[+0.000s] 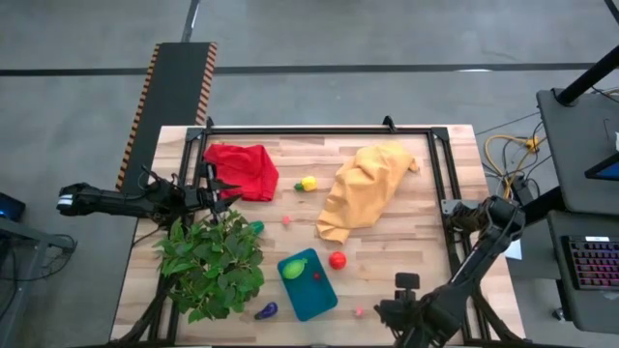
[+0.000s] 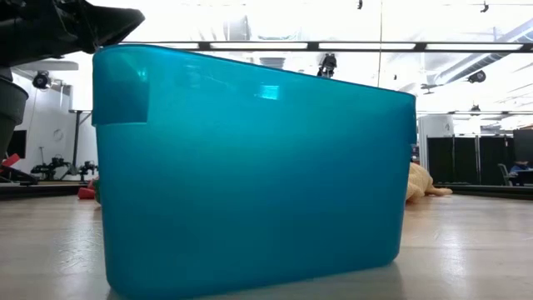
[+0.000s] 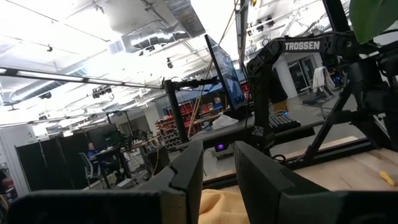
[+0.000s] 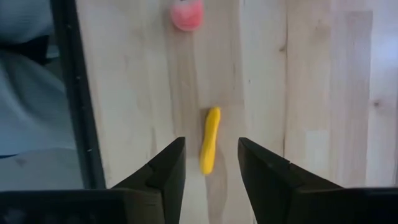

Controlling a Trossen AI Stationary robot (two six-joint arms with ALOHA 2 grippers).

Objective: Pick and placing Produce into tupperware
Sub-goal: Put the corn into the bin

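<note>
The teal tupperware (image 1: pixel 308 287) stands near the table's front edge and fills the low view (image 2: pixel 250 167). A green piece (image 1: pixel 295 268) and a small red one (image 1: pixel 316 275) lie in it. Loose produce rests on the table: a red tomato (image 1: pixel 337 259), a purple eggplant (image 1: pixel 266 310), a yellow lemon (image 1: pixel 309 183) and a pink piece (image 1: pixel 359 311). My right gripper (image 4: pixel 211 146) points down at the front right (image 1: pixel 406 285). It is open above a small yellow piece (image 4: pixel 212 127), with one finger on either side of the piece and neither touching it. My left gripper (image 3: pixel 217 180) waits at the left, slightly open and holding nothing.
A big leafy plant (image 1: pixel 213 266) stands left of the tupperware. A red cloth (image 1: pixel 242 170) and a yellow-orange cloth (image 1: pixel 364 191) lie toward the far side. A dark metal frame (image 1: pixel 319 130) runs round the table's edges. Bare wood shows in the middle.
</note>
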